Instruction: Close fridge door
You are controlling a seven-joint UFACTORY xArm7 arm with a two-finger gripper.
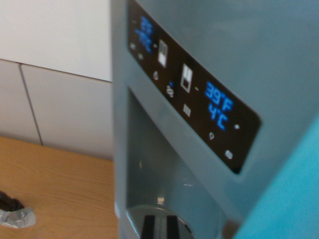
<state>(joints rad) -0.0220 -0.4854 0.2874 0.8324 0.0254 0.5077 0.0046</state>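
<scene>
The grey fridge door (259,55) fills the middle and right of the wrist view, very close and tilted. A black control panel (192,84) runs slantwise across it, showing blue temperature digits (218,105) and small icons. Below the panel is the recessed dispenser bay (159,169), with a round silver base at the bottom edge. The door's left edge (115,124) runs vertically down the picture. A blurred teal surface (289,199) covers the lower right corner; I cannot tell what it is. My two dark gripper fingertips show at the bottom edge.
To the left of the door stand white cabinet fronts (65,99) with thin seams. Under them lies a wooden floor (60,184). A small dark and silver object (15,211) lies on the wood at the lower left edge.
</scene>
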